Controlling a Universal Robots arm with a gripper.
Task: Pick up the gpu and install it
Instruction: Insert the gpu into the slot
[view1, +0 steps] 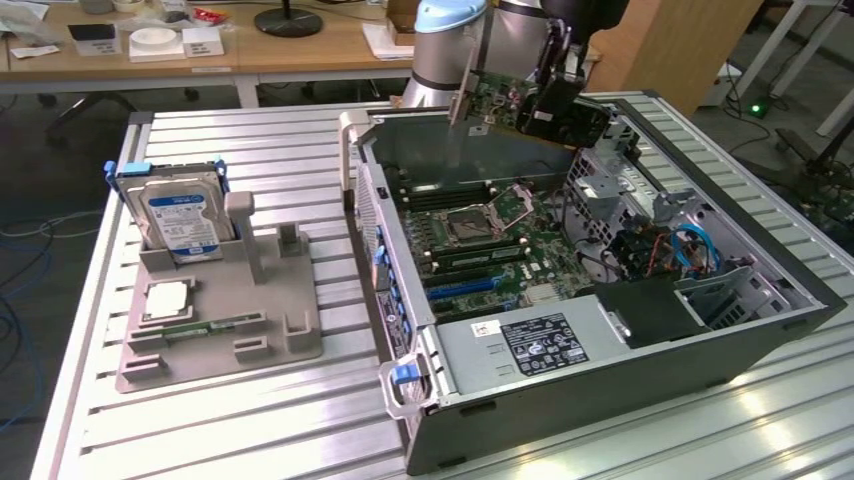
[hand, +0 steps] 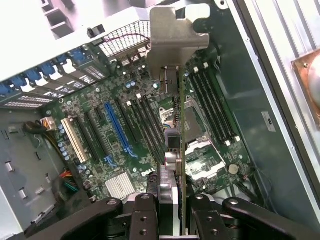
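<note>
Right now your gripper (view1: 558, 100) is clamped on the gpu (view1: 494, 98), holding it in the air over the far end of the open computer case (view1: 561, 420) on the counter (view1: 240, 430). From the wrist you see the card edge-on, its silver bracket (hand: 172, 40) outermost, hanging above the motherboard (hand: 120, 125).

Exterior high, oblique, wrist close, both see motherboard (view1: 541, 250)

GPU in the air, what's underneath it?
Below the gpu is the motherboard in the computer case, showing a blue slot and memory slots. The card's edge hides a strip of the processor socket.
</note>
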